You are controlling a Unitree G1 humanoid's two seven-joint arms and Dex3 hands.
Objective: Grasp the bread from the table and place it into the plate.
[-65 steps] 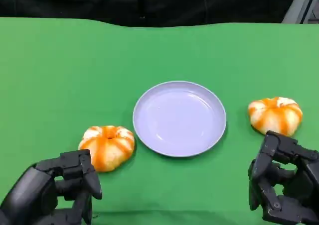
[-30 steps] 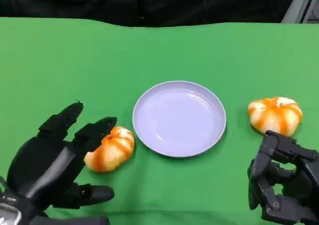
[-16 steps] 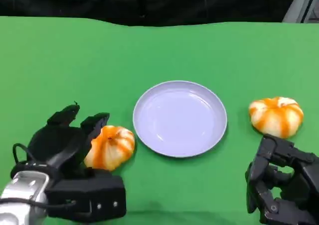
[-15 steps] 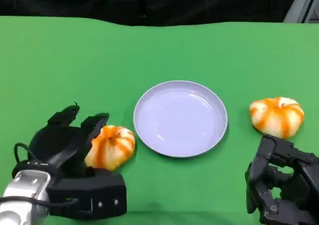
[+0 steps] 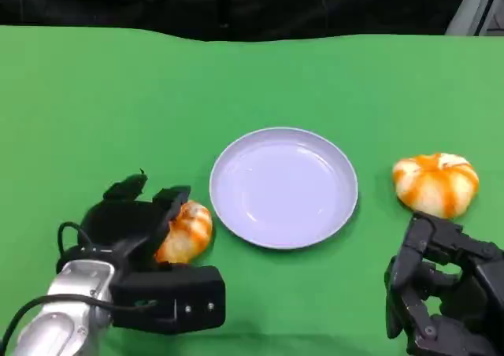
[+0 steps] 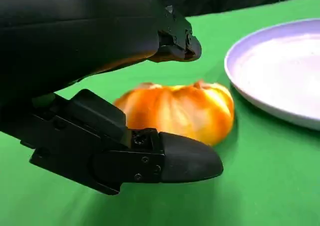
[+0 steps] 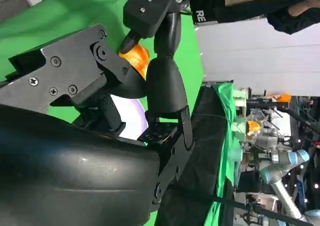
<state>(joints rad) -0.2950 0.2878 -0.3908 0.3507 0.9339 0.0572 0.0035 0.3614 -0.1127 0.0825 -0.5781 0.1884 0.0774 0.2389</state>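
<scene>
A round orange-striped bread (image 5: 187,228) lies on the green table just left of the empty pale lilac plate (image 5: 283,187). My left hand (image 5: 135,218) reaches over its left side. In the left wrist view the bread (image 6: 180,111) sits between the upper fingers (image 6: 165,41) and the thumb (image 6: 185,161), with green cloth still showing in the gaps. The plate's rim (image 6: 260,51) is close beside it. A second bread (image 5: 435,183) lies right of the plate. My right hand (image 5: 441,297) hovers on the near side of that bread, fingers curled in and holding nothing.
The green cloth (image 5: 118,96) covers the table up to a black backdrop (image 5: 236,5). Beyond my curled fingers, the right wrist view shows the left bread (image 7: 137,56). It also shows other robot arms (image 7: 280,171) far off.
My left hand has moved forward and right to the left bread, and its spread fingers have come down around it. The right hand has stayed put.
</scene>
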